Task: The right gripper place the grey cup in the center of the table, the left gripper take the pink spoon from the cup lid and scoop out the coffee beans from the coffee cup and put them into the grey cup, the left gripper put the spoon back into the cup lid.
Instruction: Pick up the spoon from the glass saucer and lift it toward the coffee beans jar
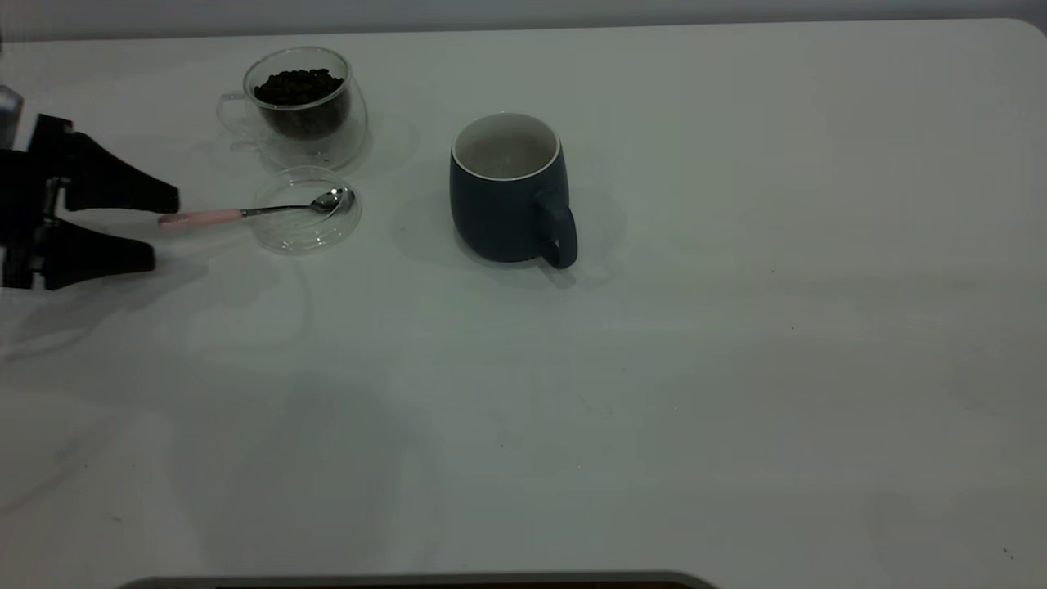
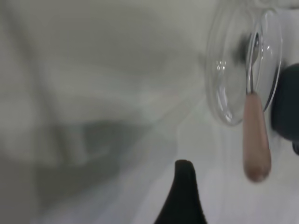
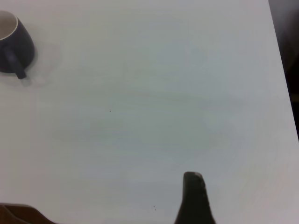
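spread wide with nothing between them, the jaws of the left gripper (image 1: pixel 159 229) are sitting at the left edge of the table (image 1: pixel 736 368), its two black fingers flanking the handle end of the one pink spoon (image 1: pixel 245 213) without touching it. that single spoon is lying with its metal bowl in the one clear cup lid (image 1: pixel 305 209), just in front of the one coffee cup (image 1: pixel 303 106) filled with coffee beans (image 1: pixel 298 86), while the one grey cup (image 1: pixel 511 192) is standing upright near the table's middle, handle toward the front right. only one fingertip of the right gripper (image 3: pixel 194 196) is showing in its wrist view, so whether it is spread or closed cannot be told.
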`<move>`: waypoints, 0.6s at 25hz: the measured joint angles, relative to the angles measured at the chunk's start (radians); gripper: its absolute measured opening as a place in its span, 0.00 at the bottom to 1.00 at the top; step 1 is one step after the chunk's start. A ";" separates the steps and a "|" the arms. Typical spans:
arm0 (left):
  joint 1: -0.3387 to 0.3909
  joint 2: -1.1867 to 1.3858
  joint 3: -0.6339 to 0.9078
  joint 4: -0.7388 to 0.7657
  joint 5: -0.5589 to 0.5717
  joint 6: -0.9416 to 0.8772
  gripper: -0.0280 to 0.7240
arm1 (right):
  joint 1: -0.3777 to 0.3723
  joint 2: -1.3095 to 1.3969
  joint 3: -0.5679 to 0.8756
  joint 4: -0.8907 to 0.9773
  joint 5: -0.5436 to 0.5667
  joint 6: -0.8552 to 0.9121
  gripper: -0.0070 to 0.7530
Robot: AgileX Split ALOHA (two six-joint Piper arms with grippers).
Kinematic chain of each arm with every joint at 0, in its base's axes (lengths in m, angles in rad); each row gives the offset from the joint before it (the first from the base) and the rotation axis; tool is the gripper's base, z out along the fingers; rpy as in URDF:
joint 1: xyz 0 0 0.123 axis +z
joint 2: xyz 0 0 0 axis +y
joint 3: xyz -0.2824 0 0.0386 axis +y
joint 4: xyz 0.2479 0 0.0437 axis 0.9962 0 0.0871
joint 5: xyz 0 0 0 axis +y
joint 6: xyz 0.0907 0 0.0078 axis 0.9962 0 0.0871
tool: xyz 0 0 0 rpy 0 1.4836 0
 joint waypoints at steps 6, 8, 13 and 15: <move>-0.030 0.034 -0.002 -0.115 0.016 0.075 0.97 | 0.000 0.000 0.000 0.000 0.000 0.000 0.79; -0.032 0.044 -0.004 -0.137 0.034 0.079 0.96 | 0.000 0.000 0.000 0.000 0.000 0.000 0.79; -0.032 0.066 -0.005 -0.148 0.069 0.082 0.89 | 0.000 0.000 0.000 0.000 0.000 0.000 0.79; -0.032 0.066 -0.005 -0.158 0.078 0.083 0.84 | 0.000 0.000 0.000 0.000 0.000 0.000 0.79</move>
